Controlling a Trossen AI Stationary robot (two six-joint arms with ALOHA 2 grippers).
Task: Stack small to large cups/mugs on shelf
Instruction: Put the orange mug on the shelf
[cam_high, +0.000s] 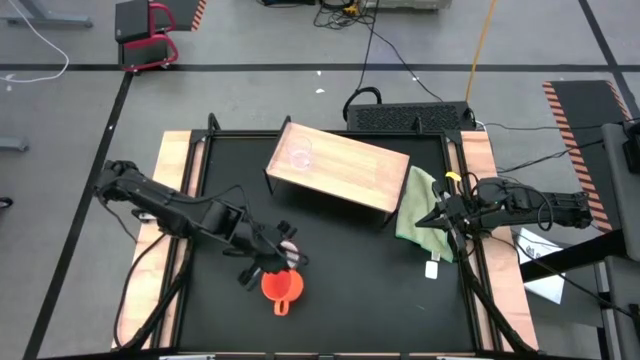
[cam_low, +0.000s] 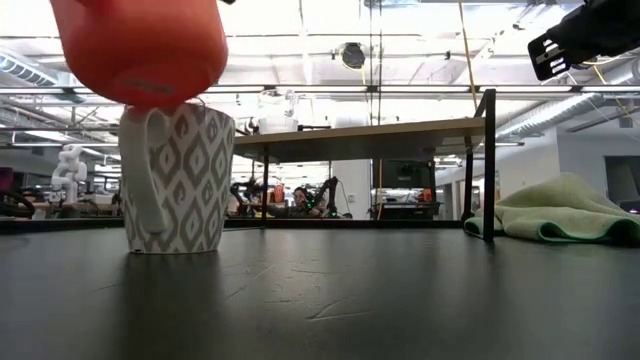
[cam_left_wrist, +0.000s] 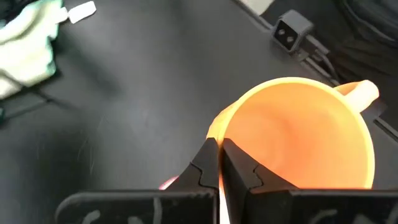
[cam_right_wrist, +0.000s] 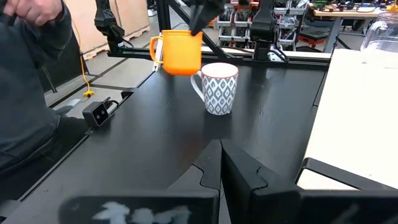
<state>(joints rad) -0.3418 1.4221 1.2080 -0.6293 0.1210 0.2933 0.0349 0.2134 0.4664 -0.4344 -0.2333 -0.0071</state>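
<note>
- High view: straight down on the whole black table (cam_high: 330, 290), from far off.
- Low view: at tabletop level, very near the patterned mug (cam_low: 178, 180) at frame left.
- Both wrist views share the orange mug (cam_left_wrist: 305, 134) (cam_right_wrist: 178, 53): the left close above, the right across the table.

The shelf (cam_high: 345, 168) stands toward the worktop's (cam_high: 340, 290) far edge, near the middle, set at a slant. The clear cup (cam_high: 300, 154) stands on the shelf's left end. A cloth (cam_high: 417, 208) lies just beside the shelf's right end, near the worktop's right edge, where the right pincer (cam_high: 438, 222) hangs over it. Nearer the front edge, left of centre, the left pincer (cam_high: 287, 258) holds the mug (cam_high: 281, 287) by its rim, raised just in front of the patterned mug (cam_low: 179, 180), which stands on the worktop.
</note>
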